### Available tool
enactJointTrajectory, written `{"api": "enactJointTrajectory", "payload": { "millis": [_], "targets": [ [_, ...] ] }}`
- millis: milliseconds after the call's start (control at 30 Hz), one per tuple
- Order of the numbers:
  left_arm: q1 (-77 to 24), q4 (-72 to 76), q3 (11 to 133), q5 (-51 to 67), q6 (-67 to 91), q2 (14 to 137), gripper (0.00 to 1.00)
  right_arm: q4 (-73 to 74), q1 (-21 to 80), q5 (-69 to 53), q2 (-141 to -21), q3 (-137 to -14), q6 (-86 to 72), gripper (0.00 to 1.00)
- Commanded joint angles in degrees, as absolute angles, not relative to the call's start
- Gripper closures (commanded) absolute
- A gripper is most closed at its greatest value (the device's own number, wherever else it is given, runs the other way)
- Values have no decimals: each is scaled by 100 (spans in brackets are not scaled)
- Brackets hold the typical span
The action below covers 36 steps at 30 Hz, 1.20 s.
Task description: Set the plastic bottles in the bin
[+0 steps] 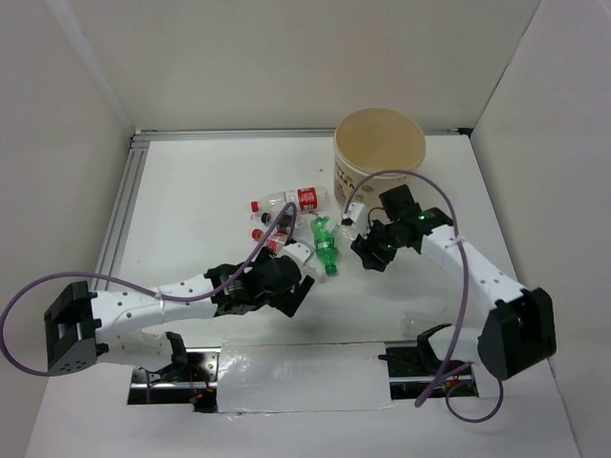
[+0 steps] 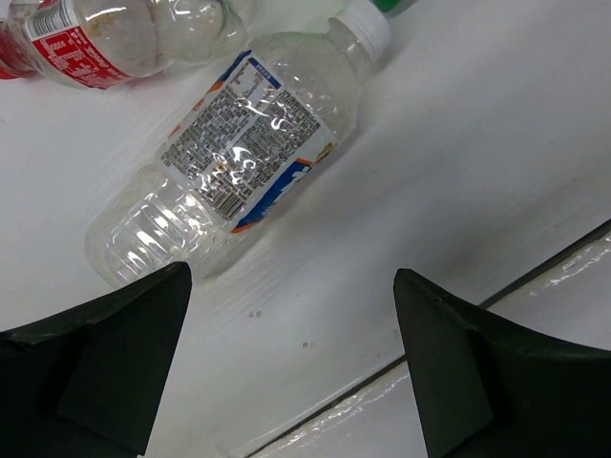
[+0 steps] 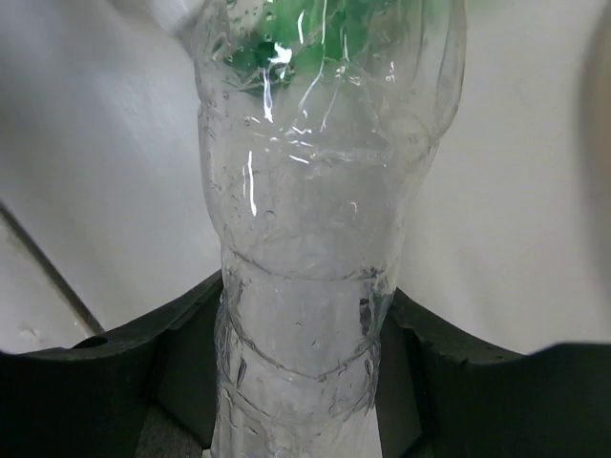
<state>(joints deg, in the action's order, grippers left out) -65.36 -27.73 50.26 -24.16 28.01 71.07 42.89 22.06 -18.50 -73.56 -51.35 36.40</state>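
Observation:
The beige bin (image 1: pixel 379 143) stands at the back right. A clear bottle with a red label (image 1: pixel 291 200) lies to the left of it, with a second red-capped bottle (image 1: pixel 260 234) nearer. A green bottle (image 1: pixel 326 246) lies at the centre. A clear bottle with a blue and white label (image 2: pixel 239 157) lies just ahead of my left gripper (image 2: pixel 291 277), which is open and empty above the table. The red-label bottle also shows in the left wrist view (image 2: pixel 76 43). My right gripper (image 3: pixel 305 291) is shut on a clear ribbed bottle (image 3: pixel 315 219) beside the green one, also seen from above (image 1: pixel 366 250).
An aluminium rail (image 1: pixel 119 219) runs along the table's left side. White walls enclose the table on three sides. A shiny taped strip (image 1: pixel 305 372) crosses the near edge between the arm bases. A purple cable (image 1: pixel 449 205) loops over the right arm.

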Motion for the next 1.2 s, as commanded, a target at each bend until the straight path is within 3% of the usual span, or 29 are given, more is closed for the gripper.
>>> {"api": "enactJointTrajectory", "payload": {
  "millis": [0, 167, 267, 500, 667, 767, 800, 833, 967, 1033, 1100, 1133, 1167],
  "targets": [
    [-6381, -2470, 5142, -2365, 2242, 7312, 0, 5659, 2126, -3023, -6663, -6229, 4956, 57],
    [-6170, -2417, 5194, -2312, 1978, 7444, 0, 6073, 2276, -3523, -6662, -7898, 4949, 58],
    [-5960, -2347, 5256, -2128, 1662, 7523, 0, 5478, 2189, -3655, -6793, -8822, 4326, 58],
    [-5695, -2241, 5537, -1706, 853, 8216, 0, 2017, 1574, -2594, -7240, -8500, 3067, 56],
    [-5625, -2188, 5590, -1652, 633, 8638, 0, 1504, 916, -2540, -8251, -8788, 2673, 51],
    [-5572, -2065, 5590, -1652, 633, 8797, 0, 1380, 695, -2698, -8823, -9025, 2619, 34],
    [-5520, -2005, 5538, -1705, 633, 8911, 0, 1476, 607, -2820, -8946, -9105, 2619, 10],
    [-5520, -2004, 5537, -1705, 572, 8973, 0, 1738, 546, -2917, -9069, -9210, 2619, 3],
    [-5467, -1951, 5432, -1811, 571, 9254, 0, 2039, 116, -3470, -9027, -9335, 2549, 0],
    [-5467, -1899, 5371, -1811, 571, 9324, 5, 2143, -26, -3786, -8677, -9151, 2496, 0],
    [-5467, -1898, 5370, -1811, 623, 9404, 19, 2354, -227, -4033, -8447, -9044, 2496, 0],
    [-5467, -1898, 5370, -1750, 624, 9457, 35, 2486, -307, -4365, -8324, -8983, 2548, 0],
    [-5536, -1959, 5370, -1749, 694, 9457, 46, 2774, -386, -4525, -8071, -8913, 2601, 0]
  ]
}}
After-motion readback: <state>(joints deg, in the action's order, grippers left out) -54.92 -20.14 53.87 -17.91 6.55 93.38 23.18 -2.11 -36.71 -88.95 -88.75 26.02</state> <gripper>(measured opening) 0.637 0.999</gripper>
